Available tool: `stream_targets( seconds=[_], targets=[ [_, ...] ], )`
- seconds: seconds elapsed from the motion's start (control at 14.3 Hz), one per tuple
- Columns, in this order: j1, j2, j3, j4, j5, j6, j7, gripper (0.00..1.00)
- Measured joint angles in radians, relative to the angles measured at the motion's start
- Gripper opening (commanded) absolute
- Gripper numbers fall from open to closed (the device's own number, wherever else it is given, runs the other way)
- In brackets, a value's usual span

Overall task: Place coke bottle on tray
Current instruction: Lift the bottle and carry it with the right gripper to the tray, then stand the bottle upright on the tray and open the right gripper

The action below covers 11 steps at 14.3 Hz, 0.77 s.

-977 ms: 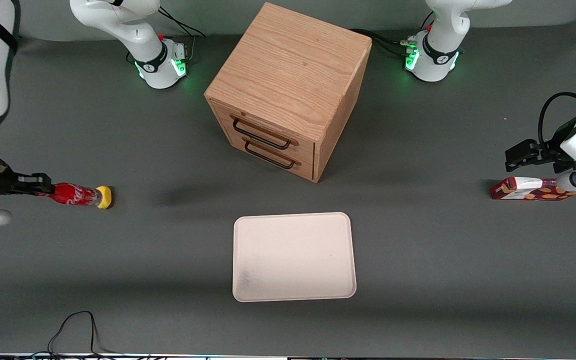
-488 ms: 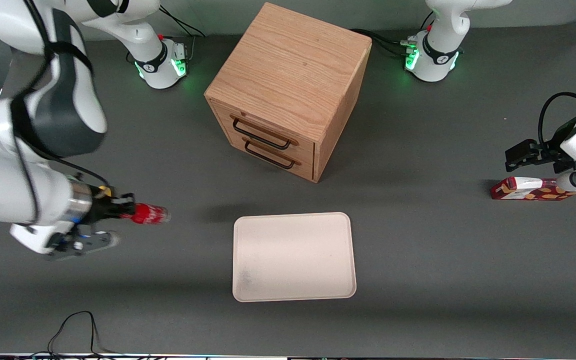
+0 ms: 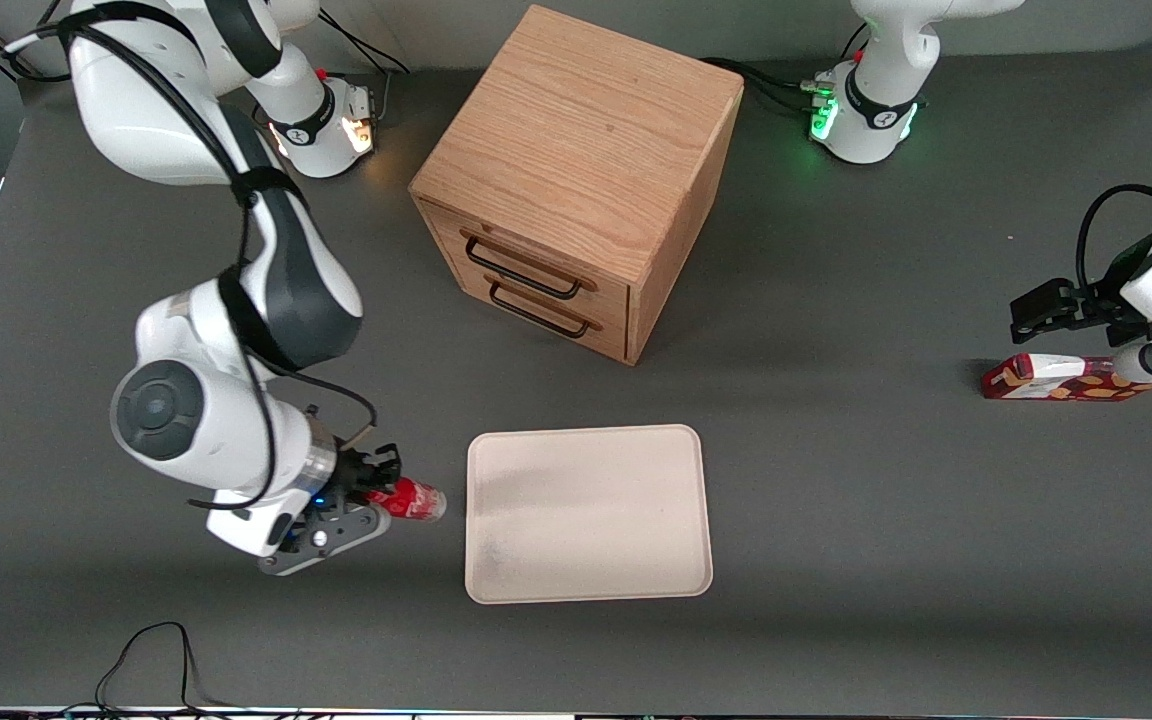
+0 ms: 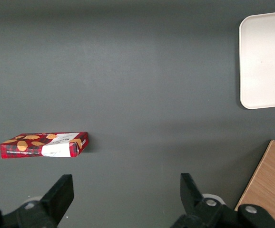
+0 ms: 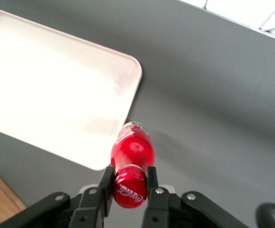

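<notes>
My right gripper (image 3: 374,487) is shut on the red cap end of the coke bottle (image 3: 412,499), a slim red bottle with a clear base. The bottle hangs above the table just beside the tray's edge on the working arm's side. In the right wrist view the gripper (image 5: 129,179) clamps the cap between both fingers and the coke bottle (image 5: 132,151) points down at the tray's corner. The cream tray (image 3: 588,513) lies flat and bare, nearer the front camera than the wooden drawer cabinet; its corner (image 5: 123,71) shows in the wrist view.
A wooden cabinet (image 3: 576,175) with two black-handled drawers stands farther from the front camera than the tray. A red patterned carton (image 3: 1061,377) lies toward the parked arm's end of the table. A black cable (image 3: 151,660) loops at the table's front edge.
The right arm has carried the coke bottle from the working arm's end of the table to the tray's edge, moving nearer the front camera. The yellow object seen beside the bottle earlier is out of sight.
</notes>
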Motion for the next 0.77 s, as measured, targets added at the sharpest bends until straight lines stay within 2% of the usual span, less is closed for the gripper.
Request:
stream_targets(
  seconds=[0.42,0.77],
  targets=[
    [0.043,0.098,0.000,0.007,-0.011,0.167,-0.001,0.00],
    [0.059,0.120,0.000,0.010,-0.026,0.235,-0.010,0.00]
  ],
)
